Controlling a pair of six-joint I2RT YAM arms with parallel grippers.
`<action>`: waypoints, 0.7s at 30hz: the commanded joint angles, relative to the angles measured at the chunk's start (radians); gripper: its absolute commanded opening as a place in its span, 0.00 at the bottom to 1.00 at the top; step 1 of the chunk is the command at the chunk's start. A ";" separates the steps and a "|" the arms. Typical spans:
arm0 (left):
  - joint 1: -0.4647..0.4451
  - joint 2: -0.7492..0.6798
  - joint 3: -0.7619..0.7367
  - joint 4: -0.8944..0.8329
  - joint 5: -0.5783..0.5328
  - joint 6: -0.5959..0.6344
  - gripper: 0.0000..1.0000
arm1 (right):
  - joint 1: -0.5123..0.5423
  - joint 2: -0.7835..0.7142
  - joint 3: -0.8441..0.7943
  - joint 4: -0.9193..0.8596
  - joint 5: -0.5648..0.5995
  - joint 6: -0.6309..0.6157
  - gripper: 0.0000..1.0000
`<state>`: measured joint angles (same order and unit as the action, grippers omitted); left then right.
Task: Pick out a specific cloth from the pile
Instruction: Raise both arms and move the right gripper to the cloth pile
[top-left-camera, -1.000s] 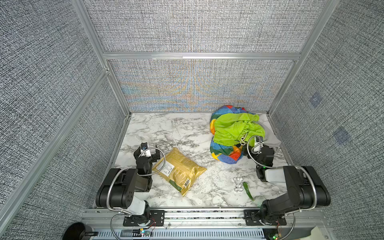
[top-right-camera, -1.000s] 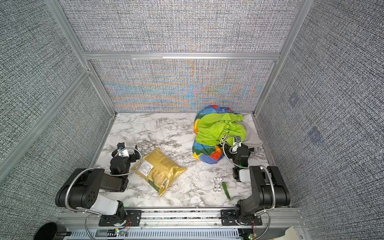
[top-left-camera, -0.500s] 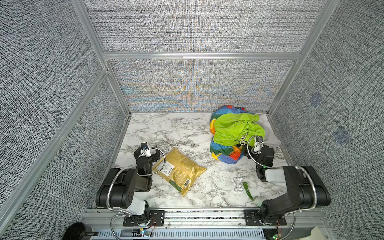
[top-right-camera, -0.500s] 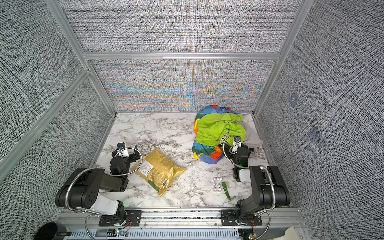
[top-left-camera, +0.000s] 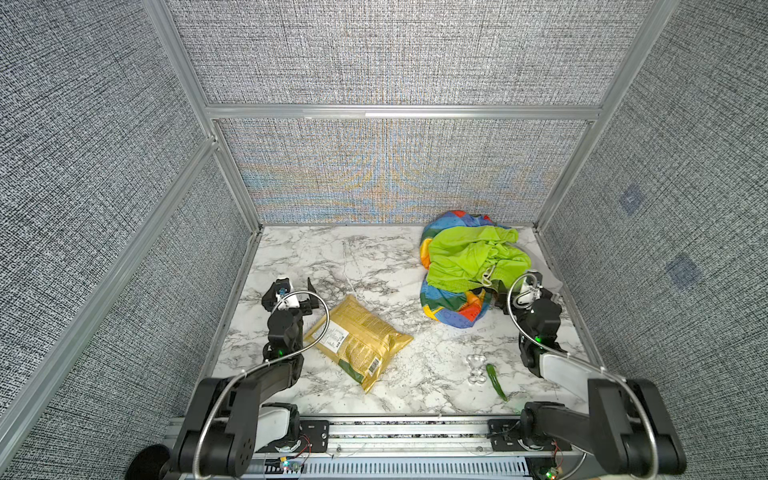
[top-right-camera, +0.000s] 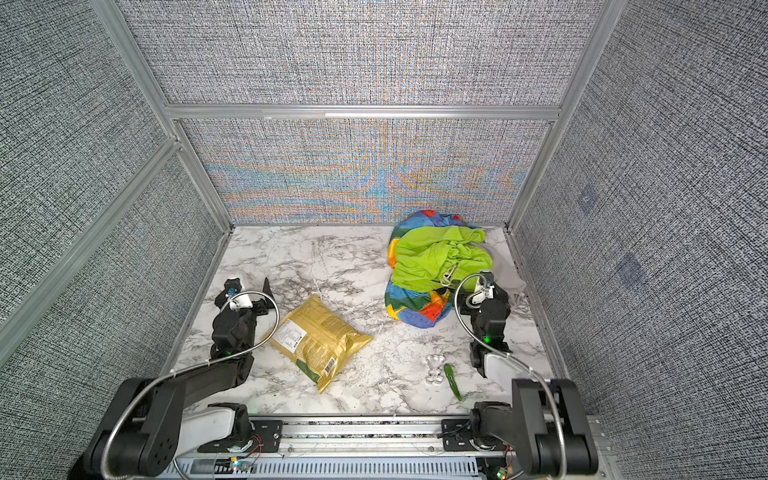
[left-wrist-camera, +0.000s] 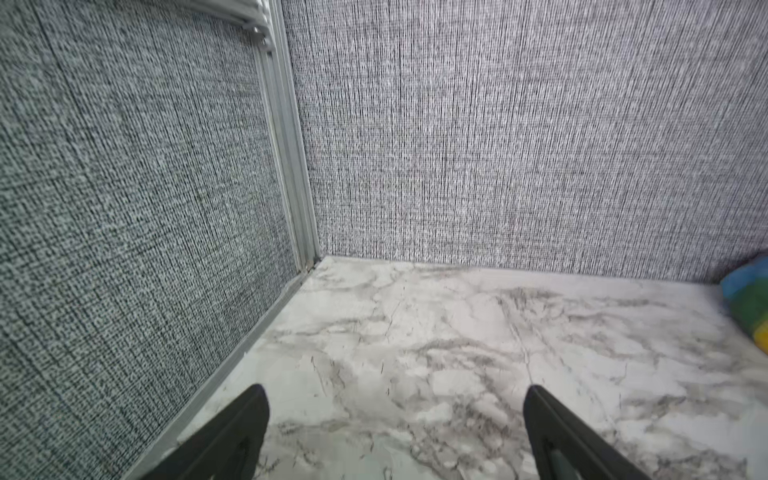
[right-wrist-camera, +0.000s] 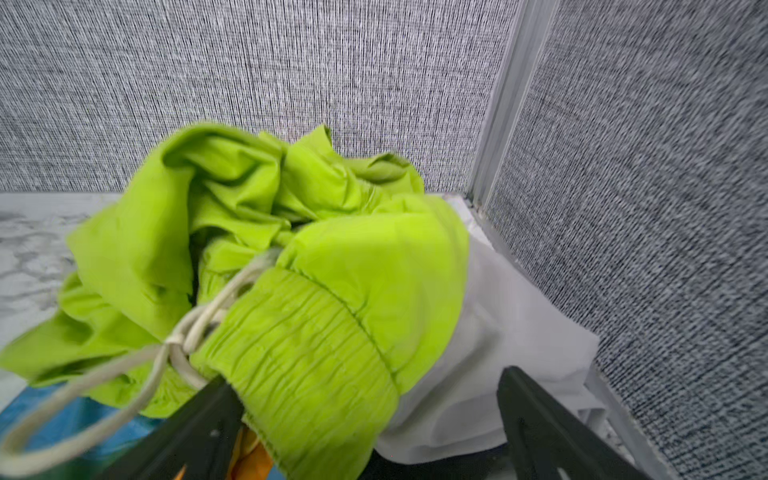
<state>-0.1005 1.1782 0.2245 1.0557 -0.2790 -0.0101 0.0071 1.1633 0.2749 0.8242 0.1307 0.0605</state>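
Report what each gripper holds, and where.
Nothing: the left gripper is open over the marble tabletop; the right gripper is open astride the lime-green drawstring cloth's waistband.

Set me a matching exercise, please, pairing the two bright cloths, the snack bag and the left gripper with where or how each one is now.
Things: 1 rainbow cloth; 2 lime-green cloth; 3 gold snack bag; 4 left gripper.
States: A open over bare table; B topmost on the pile, drawstring showing; C flat on the table, apart from the pile; D mostly buried under the green.
Pairs: 1-D, 2-B, 3-C, 4-A.
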 joint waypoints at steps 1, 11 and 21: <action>-0.006 -0.102 0.068 -0.281 -0.014 -0.115 0.99 | 0.010 -0.134 0.036 -0.188 0.010 0.035 0.99; -0.067 -0.129 0.474 -0.752 0.309 -0.336 0.99 | 0.155 -0.322 0.324 -0.715 0.043 0.196 0.99; -0.120 0.126 0.834 -0.928 0.722 -0.216 0.99 | 0.297 0.040 0.707 -0.987 0.040 0.302 0.99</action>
<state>-0.2123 1.2716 1.0210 0.1944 0.2726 -0.2932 0.2962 1.1385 0.9253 -0.0570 0.1833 0.3065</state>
